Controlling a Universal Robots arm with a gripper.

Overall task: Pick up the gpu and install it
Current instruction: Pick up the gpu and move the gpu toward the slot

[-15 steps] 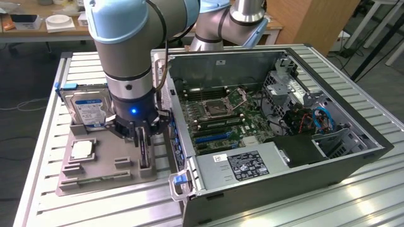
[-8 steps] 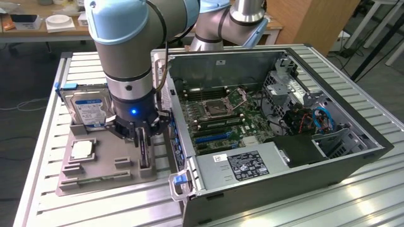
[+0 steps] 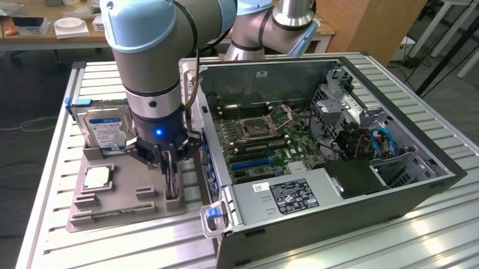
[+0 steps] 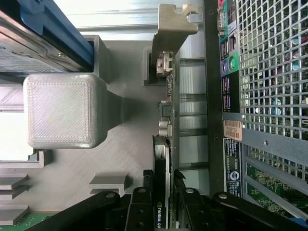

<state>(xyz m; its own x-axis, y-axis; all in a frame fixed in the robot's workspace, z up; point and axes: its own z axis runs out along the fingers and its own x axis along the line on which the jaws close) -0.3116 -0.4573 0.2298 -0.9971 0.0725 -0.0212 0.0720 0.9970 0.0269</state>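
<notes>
Wrist view: gripper [image 4: 164,195] narrow, pinching gpu [image 4: 164,154], which stands edge-up in tray [image 4: 130,149], likely so its faces can be gripped.

Bright, even overhead light; glare streaks the metal table [image 3: 430,227]; shadows soft.

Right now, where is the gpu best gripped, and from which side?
Its upper long edge, pinched across the two flat faces, from straight above: the gpu stands on edge in a slot of the grey tray, faces free, metal bracket at one end. The hand is over it.
</notes>
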